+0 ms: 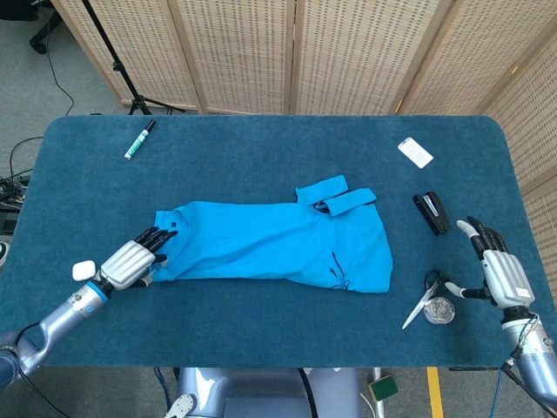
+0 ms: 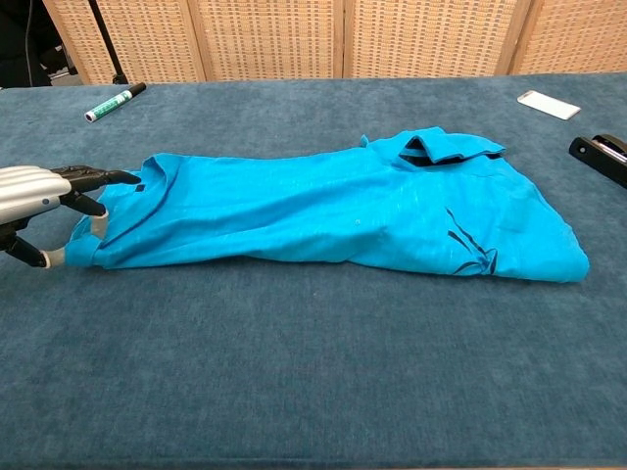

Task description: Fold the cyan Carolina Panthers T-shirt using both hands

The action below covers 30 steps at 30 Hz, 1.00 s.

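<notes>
A cyan T-shirt (image 2: 323,211), folded lengthwise into a long band, lies across the middle of the dark blue carpeted table (image 2: 313,372), running from 9 o'clock to 3 o'clock. A small folded piece of the shirt sits on top toward 1 o'clock, and a dark printed mark shows near its right end. At 9 o'clock the silver left hand (image 2: 44,201), with black fingers (image 2: 98,177), has its fingers at the shirt's left edge, where the cloth is lifted slightly. A green-and-white marker pen (image 2: 114,101) lies at 10 o'clock, a white flat card (image 2: 549,104) at 2 o'clock, and a black stapler (image 2: 602,154) just below it at the right edge. Cane screen panels (image 2: 294,37) stand behind the table at 12 o'clock.
</notes>
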{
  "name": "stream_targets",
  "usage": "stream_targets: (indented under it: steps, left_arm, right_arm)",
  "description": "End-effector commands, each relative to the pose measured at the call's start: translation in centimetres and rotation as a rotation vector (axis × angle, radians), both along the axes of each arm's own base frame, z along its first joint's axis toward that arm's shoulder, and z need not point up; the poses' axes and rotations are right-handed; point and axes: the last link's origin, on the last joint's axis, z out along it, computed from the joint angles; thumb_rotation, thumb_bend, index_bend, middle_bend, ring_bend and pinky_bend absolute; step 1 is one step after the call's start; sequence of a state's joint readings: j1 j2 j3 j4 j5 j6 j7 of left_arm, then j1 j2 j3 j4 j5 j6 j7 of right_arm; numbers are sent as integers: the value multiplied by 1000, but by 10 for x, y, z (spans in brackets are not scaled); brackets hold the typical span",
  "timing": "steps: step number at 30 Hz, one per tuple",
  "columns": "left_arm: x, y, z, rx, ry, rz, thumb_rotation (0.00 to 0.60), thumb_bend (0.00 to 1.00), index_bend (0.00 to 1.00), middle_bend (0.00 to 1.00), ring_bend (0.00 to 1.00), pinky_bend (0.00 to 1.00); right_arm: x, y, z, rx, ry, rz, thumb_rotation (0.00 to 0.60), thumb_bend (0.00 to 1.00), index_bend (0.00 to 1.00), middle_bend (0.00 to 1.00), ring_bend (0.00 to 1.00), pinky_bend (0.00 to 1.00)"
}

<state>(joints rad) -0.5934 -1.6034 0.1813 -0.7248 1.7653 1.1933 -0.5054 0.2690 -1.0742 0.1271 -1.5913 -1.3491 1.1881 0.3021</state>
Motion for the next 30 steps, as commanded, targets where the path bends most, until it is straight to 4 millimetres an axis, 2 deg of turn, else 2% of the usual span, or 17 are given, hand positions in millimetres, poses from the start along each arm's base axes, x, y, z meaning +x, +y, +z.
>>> stream_targets:
  steps: [1, 13, 20, 30]
  left_arm:
    - [-1, 0, 1, 2, 2, 0, 600, 485, 661, 0, 0, 0]
    - [-11, 3, 11, 26, 24, 8, 600, 551, 720, 0, 0, 0]
    - [-31, 3, 28, 42, 53, 50, 600, 563, 726, 0, 0, 0]
    - [-42, 7, 47, 82, 70, 54, 600, 576, 726, 0, 0, 0]
  right_arm:
    - [0, 0, 0, 0, 0, 2, 600, 0, 0, 0, 0, 0]
    - [0, 1, 0, 9, -3, 3, 600, 0, 0, 0, 0, 0]
    - [0, 1, -2, 16, 1, 3, 600, 0, 0, 0, 0, 0]
    - [1, 1, -3, 18, 2, 6, 600, 0, 0, 0, 0, 0]
